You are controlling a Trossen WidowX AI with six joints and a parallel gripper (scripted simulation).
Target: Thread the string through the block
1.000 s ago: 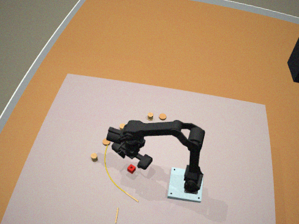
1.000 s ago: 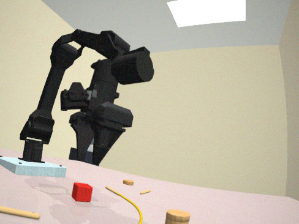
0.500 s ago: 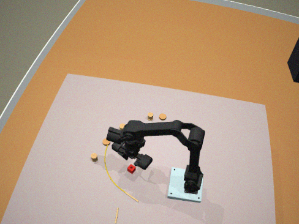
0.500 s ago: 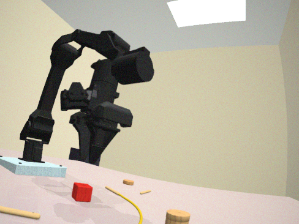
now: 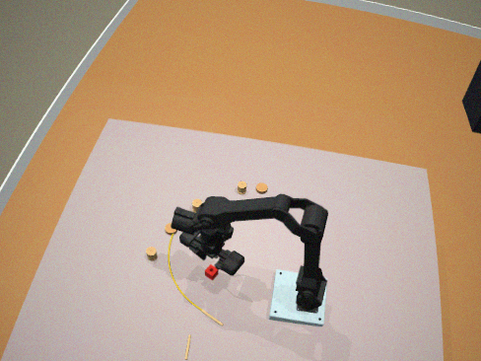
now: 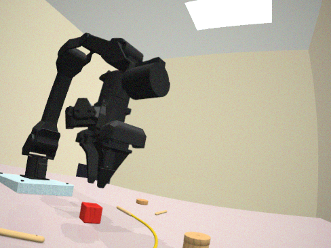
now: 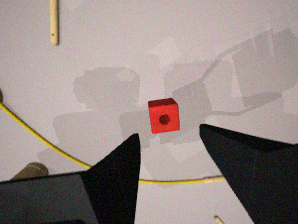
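The red block point(image 5: 211, 272) point(image 6: 91, 213) point(image 7: 159, 110) sits on the table, with its round hole showing in the wrist view. The yellow string point(image 5: 170, 266) point(image 6: 149, 226) point(image 7: 160, 182) curves around it from the round wooden button point(image 5: 171, 229) point(image 7: 1, 96). The thin stick point(image 5: 213, 318) point(image 6: 124, 210) on the string's free end lies flat on the table; in the wrist view one finger partly hides it. My gripper point(image 6: 96, 184) point(image 7: 169, 134) is partly open and empty, pointing down above the table near the block, touching nothing.
A loose stick point(image 5: 187, 346) point(image 6: 161, 213) lies beyond the string's stick. Another loose stick point(image 6: 22, 235) point(image 7: 54, 22) lies on the block's other side. Wooden cylinders point(image 5: 151, 253) point(image 5: 241, 187) and a loose disc point(image 5: 261, 187) stand around. The arm's base plate point(image 5: 286, 296) point(image 6: 44, 188) is nearby.
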